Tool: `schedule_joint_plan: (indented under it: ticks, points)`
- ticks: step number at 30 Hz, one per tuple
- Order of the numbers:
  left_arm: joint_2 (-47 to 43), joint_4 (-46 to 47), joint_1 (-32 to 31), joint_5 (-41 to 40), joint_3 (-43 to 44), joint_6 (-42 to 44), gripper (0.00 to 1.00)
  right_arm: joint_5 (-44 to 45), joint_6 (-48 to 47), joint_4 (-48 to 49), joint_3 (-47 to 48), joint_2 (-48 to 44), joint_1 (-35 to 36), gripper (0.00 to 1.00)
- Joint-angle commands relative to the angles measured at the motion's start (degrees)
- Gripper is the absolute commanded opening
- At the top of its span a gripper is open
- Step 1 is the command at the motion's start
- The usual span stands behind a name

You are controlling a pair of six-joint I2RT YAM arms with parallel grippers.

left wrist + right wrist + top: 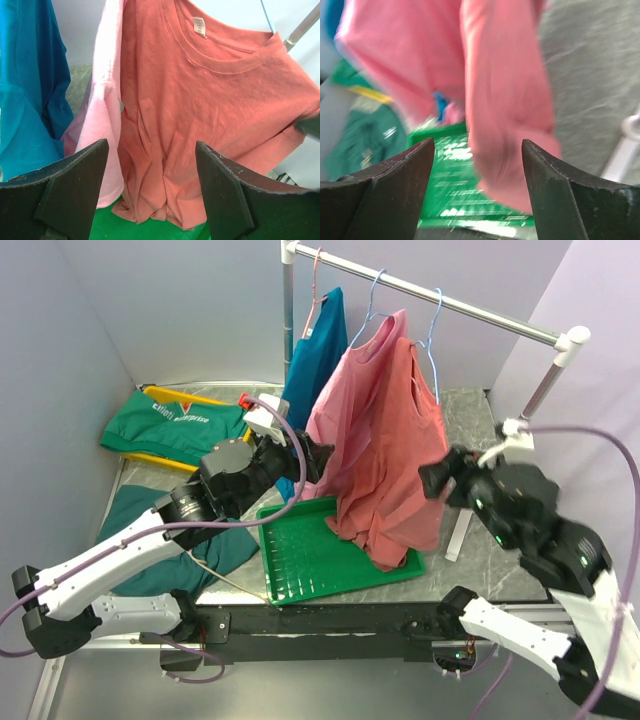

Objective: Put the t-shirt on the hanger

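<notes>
Enclosure is plain pale lavender-grey panels: back wall [200,310], left wall [50,360], right wall [600,290]. Tabletop [470,415] is grey with a marbled stone look. Clothes rail [480,312] is a silver bar with white end fittings, running diagonally at the rear, with an upright post [288,320] at its left end and a slanted leg [540,390] at its right. Black beam [330,621] along the near table edge. Light even, shadows soft.

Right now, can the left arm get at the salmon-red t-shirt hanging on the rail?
Probably yes. The left end effector is open and faces the t-shirt with nothing between them; the pink t-shirt hangs just beside its path.
</notes>
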Motion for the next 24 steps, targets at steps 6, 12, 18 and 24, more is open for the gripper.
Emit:
schedule_joint_plan:
  ticks: [6, 12, 18, 24]
  points:
    - [-2.5, 0.1, 0.8, 1.1, 0.0, -0.8, 0.77, -26.0, 3.5, 9.5, -13.6, -6.5, 0.4, 0.77]
    - [-2.6, -0.4, 1.0, 1.4, -0.6, -1.2, 0.77, -13.6, 8.7, 17.8, -24.3, -5.7, 12.8, 0.77]
    - [-2.5, -0.8, 1.4, 1.5, -1.5, -1.6, 0.77, 9.4, 14.5, 13.3, -24.6, 12.0, 22.6, 0.83]
    - [-4.5, -0.9, 2.4, 1.7, -5.7, -3.8, 0.78, 14.1, 20.4, 12.0, -26.0, 25.3, 23.3, 0.92]
